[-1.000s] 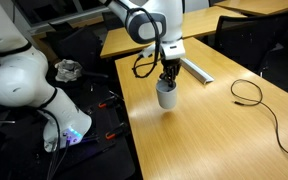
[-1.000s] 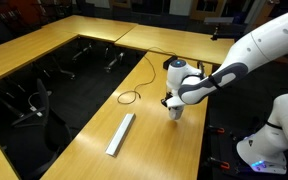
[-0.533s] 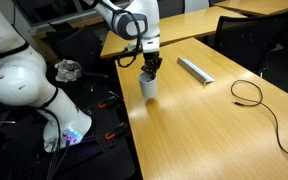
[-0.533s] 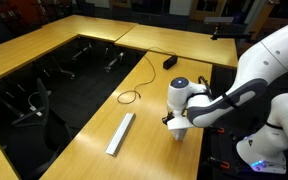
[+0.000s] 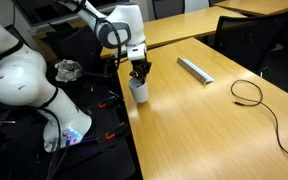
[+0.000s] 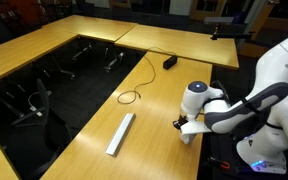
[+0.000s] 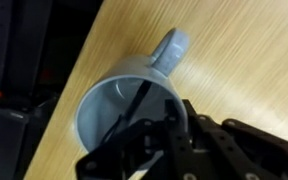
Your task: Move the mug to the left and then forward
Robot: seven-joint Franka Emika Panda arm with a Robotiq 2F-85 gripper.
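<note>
The mug point(image 5: 138, 92) is small, light grey and upright, at the very edge of the wooden table point(image 5: 214, 120). My gripper point(image 5: 139, 72) is shut on its rim from above, one finger inside the cup. In an exterior view the mug point(image 6: 190, 135) shows only partly under the arm, near the table's edge. In the wrist view the mug point(image 7: 119, 95) fills the middle, handle pointing up, and my gripper point(image 7: 149, 115) pinches its wall with one finger inside. I cannot tell whether the mug touches the table.
A flat grey bar point(image 5: 195, 70) lies on the table, also in an exterior view point(image 6: 120, 133). A black cable point(image 5: 259, 100) loops beyond it. The floor with clutter drops off beside the mug point(image 5: 94, 110). A white robot base point(image 5: 24, 85) stands nearby.
My gripper has carried the mug across the table, away from the grey bar, to the table's edge. The grip has not changed.
</note>
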